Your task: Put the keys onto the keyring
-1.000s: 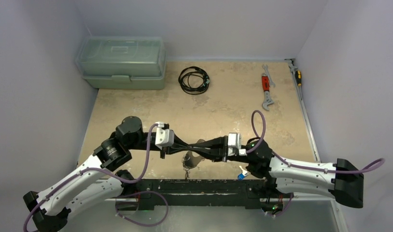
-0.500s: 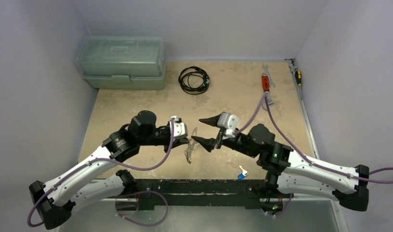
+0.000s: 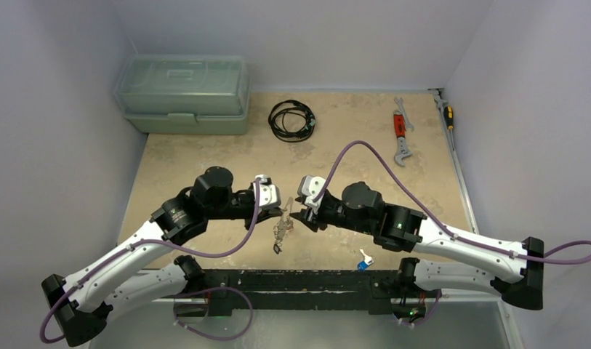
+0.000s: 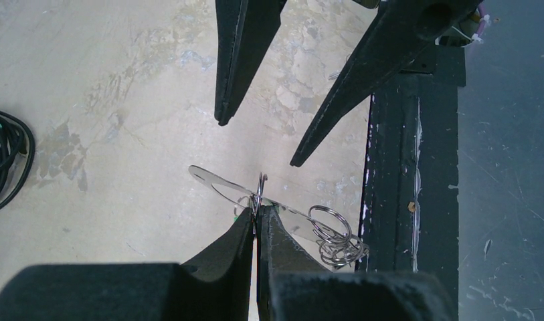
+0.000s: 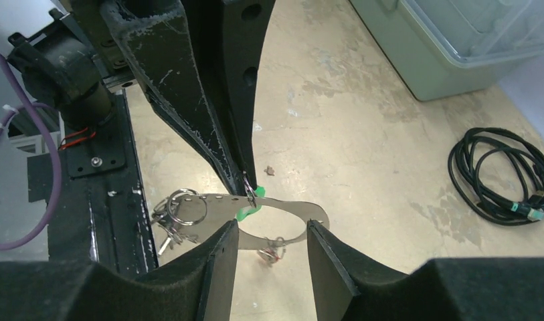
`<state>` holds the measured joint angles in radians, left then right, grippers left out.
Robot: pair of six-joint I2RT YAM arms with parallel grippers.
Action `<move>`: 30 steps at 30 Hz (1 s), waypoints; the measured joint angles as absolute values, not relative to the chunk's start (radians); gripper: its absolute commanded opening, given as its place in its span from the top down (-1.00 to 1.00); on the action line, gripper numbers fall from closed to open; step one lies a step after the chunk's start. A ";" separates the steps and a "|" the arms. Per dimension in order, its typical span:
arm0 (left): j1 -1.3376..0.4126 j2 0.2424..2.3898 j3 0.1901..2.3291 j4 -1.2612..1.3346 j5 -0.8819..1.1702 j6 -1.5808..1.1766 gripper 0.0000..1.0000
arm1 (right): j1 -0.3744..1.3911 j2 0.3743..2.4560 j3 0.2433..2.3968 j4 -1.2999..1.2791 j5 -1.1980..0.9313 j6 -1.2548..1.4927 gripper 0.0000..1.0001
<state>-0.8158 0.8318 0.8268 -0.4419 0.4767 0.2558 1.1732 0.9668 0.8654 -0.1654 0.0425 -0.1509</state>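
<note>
Clamping a small silvery split ring at the large flat metal keyring point(image 4: 219, 182), the left jaws are clenched tight on it, just beside a small green plastic tag point(image 5: 245, 212); a bunch of small silver split rings and keys point(image 4: 332, 237) hangs from the loop on the side toward the arms' black base rail point(image 4: 403, 167); the right jaws stand released, spread wide, their fingertips point(image 5: 222, 244) straddling the loop from the opposite side, contact unclear; one small blue-headed key point(image 3: 363, 260) lies apart on the mottled beige bench point(image 3: 336, 153), near its front edge; further back lie a coiled black cable point(image 3: 292, 120) and a red-handled wrench point(image 3: 399, 127); in the far left corner a pale green translucent plastic toolbox point(image 3: 183, 91) sits with its lid shut, contents indiscernible.
</note>
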 measured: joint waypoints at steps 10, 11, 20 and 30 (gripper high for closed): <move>-0.815 0.827 0.827 -0.443 0.483 0.256 1.00 | 1.173 0.979 0.858 -0.099 -0.020 -0.162 0.16; -0.815 0.827 0.827 -0.443 0.484 0.256 1.00 | 1.173 0.981 0.858 -0.090 -0.026 -0.162 0.19; -0.815 0.827 0.827 -0.447 0.488 0.256 1.00 | 1.173 1.028 0.848 -0.029 -0.057 -0.165 0.34; -0.813 0.826 0.827 -0.448 0.490 0.256 1.00 | 1.173 1.042 0.840 -0.018 -0.045 -0.166 0.43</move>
